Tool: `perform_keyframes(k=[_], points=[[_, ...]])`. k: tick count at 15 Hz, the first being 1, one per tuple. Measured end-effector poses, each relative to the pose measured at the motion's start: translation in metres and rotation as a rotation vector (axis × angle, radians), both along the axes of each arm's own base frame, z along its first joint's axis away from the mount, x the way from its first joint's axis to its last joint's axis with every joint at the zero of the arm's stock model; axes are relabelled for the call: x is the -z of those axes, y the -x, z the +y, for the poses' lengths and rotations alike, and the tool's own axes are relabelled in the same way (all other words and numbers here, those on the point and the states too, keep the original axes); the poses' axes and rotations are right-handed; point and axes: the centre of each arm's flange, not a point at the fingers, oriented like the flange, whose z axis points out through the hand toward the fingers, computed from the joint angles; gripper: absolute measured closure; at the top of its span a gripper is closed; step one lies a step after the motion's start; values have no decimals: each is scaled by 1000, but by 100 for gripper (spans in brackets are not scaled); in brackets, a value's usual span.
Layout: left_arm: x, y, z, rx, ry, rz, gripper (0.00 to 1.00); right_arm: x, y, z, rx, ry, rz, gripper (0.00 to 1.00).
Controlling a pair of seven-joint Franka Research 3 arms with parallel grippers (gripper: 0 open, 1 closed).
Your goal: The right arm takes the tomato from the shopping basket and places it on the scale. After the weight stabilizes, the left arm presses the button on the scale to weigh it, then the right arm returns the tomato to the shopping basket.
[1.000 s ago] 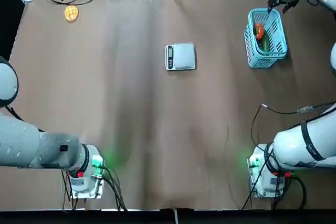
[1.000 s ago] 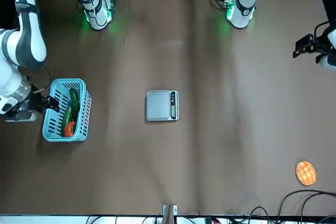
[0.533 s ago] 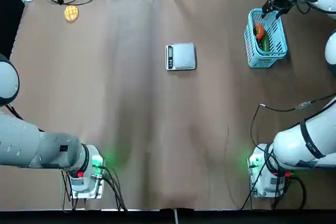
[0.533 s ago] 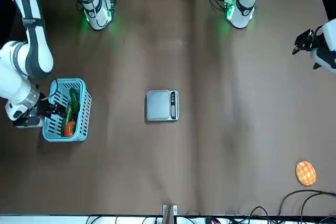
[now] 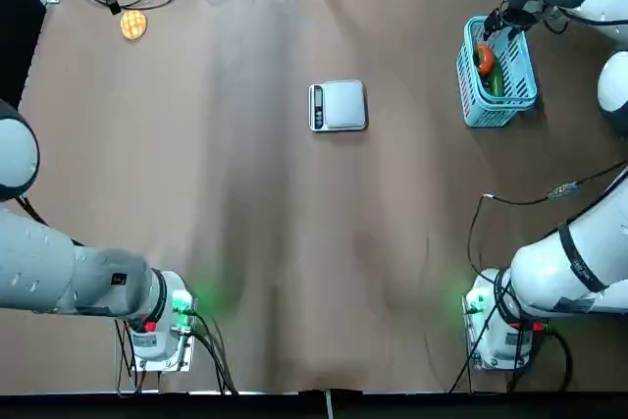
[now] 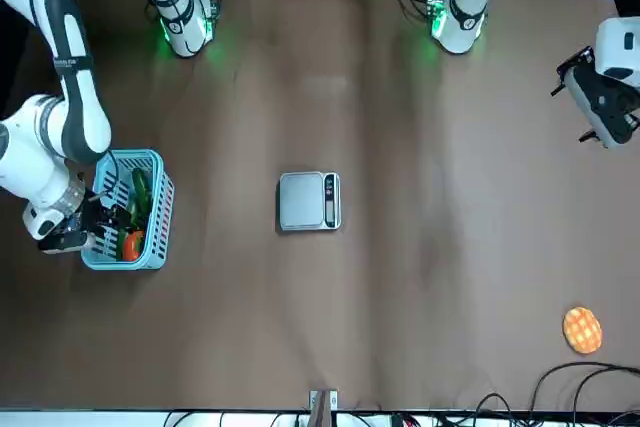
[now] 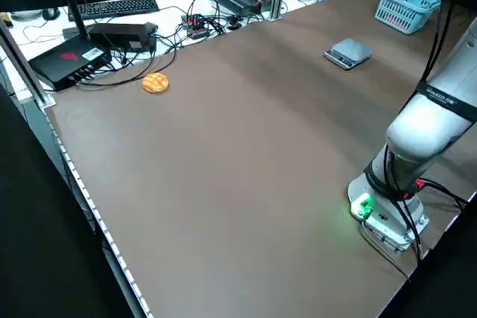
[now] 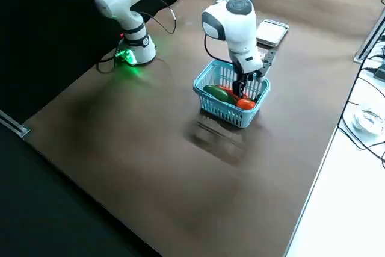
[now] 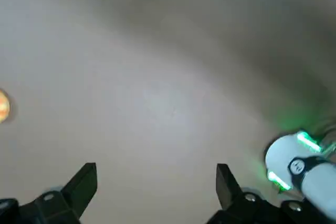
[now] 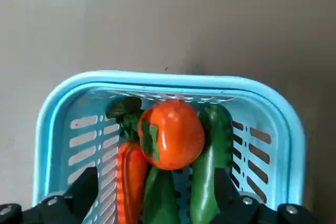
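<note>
In the wrist view, the right gripper (image 10: 152, 203) shows only its fingertips, cut off at six o'clock. Under the tomato (image 10: 170, 135), the cucumber (image 10: 207, 171) and carrot (image 10: 131, 179) are partly hidden. The scale (image 5: 339, 106) buttons are too small to read.

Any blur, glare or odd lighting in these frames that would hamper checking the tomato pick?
Right wrist view: sharp, with a soft highlight on the tomato in the shopping basket, nothing hidden. Left wrist view: soft and hazy, the table washed pale, green glow at an arm base. Top view: even light, green spill around both bases. Right side view: the near table corner falls into dark shadow.
</note>
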Motion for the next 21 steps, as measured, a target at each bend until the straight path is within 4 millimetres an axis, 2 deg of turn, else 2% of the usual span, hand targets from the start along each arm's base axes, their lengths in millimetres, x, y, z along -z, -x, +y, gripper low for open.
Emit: perform_keyframes(k=[2,6,13,21], points=[[11,-6,-6,120,16,15,0,14,-1,-1,-4,7,-1,3],[22,-12,-15,172,22,29,0,32,-3,-2,-3,14,-2,3],[26,-21,-18,413,55,4,0,51,-5,-3,-1,23,-6,3],[36,-25,-24,484,67,18,0,68,-5,2,-7,24,11,3]])
